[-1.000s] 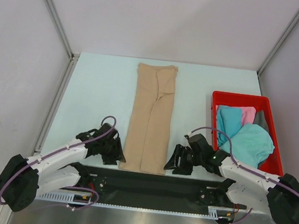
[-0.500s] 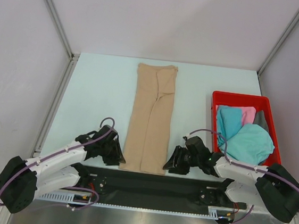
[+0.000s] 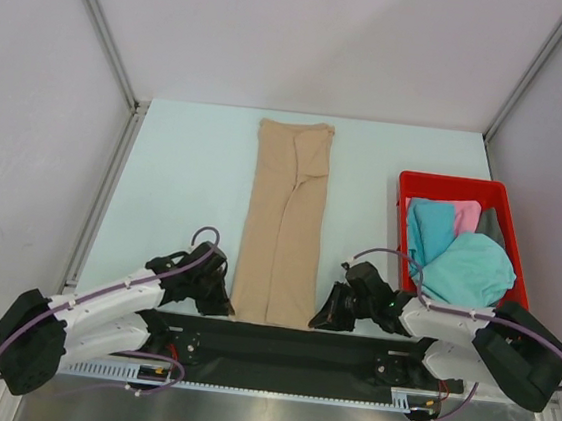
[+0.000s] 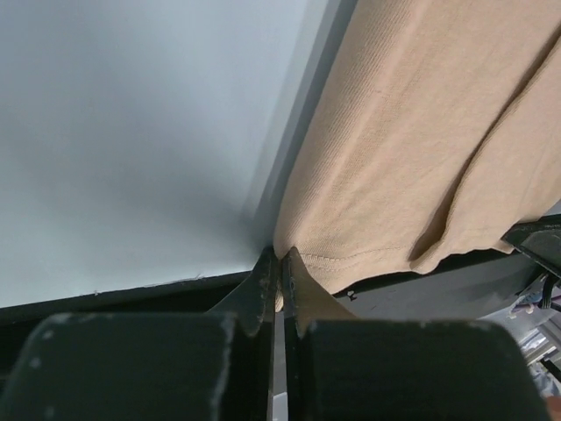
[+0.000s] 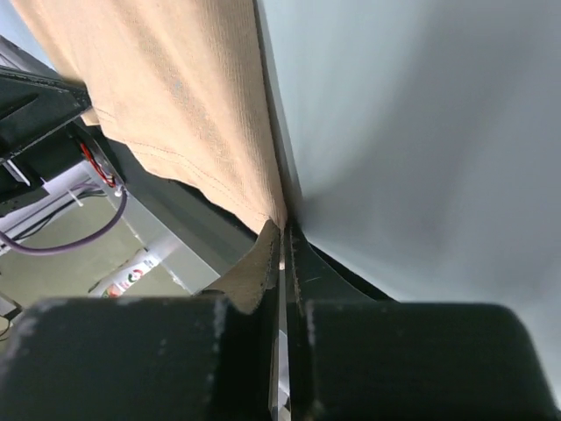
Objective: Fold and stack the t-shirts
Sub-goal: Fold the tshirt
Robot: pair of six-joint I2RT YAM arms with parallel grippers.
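Both arms have hardly moved sideways since a second ago, and their jaws, which stood apart then, have now come together. The left gripper (image 3: pixel 222 308) sits at the near left corner of the tan shirt (image 3: pixel 285 221). Its wrist view shows the two fingers pressed almost flat against each other with a fold of the hem pinched between them. The right gripper (image 3: pixel 319 320) is at the near right corner, and its jaws are likewise narrow and clamped on a small tuck of the same hem. Both arms lie low over the near edge of the worktop (image 3: pixel 184 180).

The tan shirt is folded into a long narrow strip. It lies flat down the middle of the worktop, from close to the far edge to the near edge. Its near hem reaches the black strip (image 3: pixel 277 346) that runs along that edge.

A red bin (image 3: pixel 404 188) stands at the right edge of the worktop, well apart from the tan shirt. A teal shirt (image 3: pixel 471 271) is heaped in it, with a pink shirt (image 3: pixel 466 215) showing behind it toward the far wall of the bin.
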